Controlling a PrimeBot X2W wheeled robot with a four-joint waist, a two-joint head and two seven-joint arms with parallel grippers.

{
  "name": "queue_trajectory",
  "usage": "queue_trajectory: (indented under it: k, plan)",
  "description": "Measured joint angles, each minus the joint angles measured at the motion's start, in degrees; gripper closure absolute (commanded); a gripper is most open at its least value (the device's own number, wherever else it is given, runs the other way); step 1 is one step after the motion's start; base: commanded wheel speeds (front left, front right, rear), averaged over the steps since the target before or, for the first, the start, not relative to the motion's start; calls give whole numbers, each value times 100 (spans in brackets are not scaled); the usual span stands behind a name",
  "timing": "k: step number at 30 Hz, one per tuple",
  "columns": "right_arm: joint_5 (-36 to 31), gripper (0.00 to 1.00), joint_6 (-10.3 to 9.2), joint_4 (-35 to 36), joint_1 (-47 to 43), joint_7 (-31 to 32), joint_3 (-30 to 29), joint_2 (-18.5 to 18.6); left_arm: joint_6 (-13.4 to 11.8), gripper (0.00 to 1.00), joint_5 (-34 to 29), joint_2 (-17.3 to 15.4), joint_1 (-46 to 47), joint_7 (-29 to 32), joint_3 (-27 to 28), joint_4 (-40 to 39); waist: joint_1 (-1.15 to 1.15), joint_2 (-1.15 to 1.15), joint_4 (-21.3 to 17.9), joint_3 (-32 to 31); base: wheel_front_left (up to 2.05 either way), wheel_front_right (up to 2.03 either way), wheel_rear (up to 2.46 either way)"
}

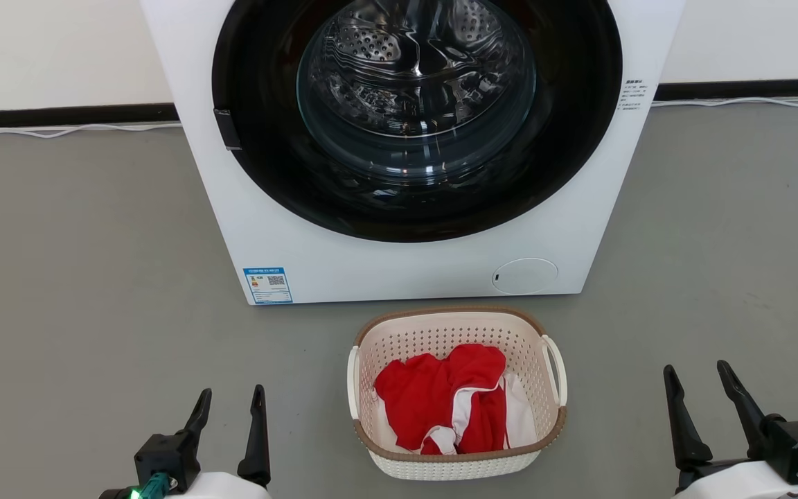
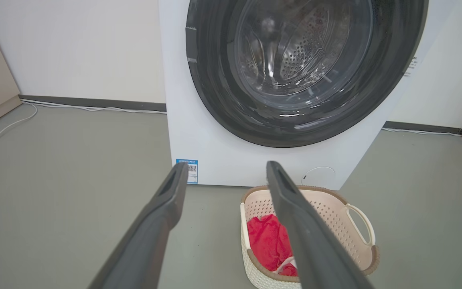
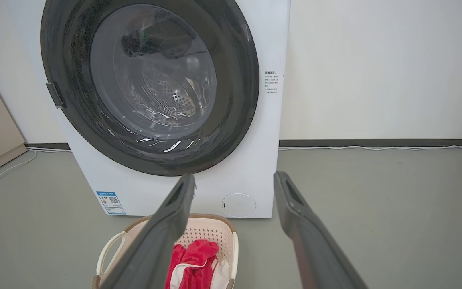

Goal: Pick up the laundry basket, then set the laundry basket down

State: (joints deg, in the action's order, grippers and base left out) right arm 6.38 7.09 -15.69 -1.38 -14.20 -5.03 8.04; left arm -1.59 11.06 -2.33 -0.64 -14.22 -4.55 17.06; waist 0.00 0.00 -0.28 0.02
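Grey floor (image 1: 80,291): laundry basket (image 1: 440,327) mouth-up, long axis parallel to washer (image 1: 399,270) front.

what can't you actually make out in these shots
Bottom of the laundry basket: head view, covered by the red and white clothes.
Top of the washing machine: cut off by the upper edge, every view.
Blue sticker text: head view, too small.
Part of the basket's contents: left wrist view, behind one finger of the left gripper.

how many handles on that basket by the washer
2. The left handle is a white loop on the left side of the laundry basket; the right handle is the matching loop on its right side. None looks hidden.
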Motion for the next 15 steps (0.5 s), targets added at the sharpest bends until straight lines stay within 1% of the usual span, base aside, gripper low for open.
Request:
queue_trajectory:
  k: [15]
  plan:
    - [15,0,3,-42,9,0,1,14,0,0,3,-2,0,0,-29,22,0,0,-7,89,0,0,0]
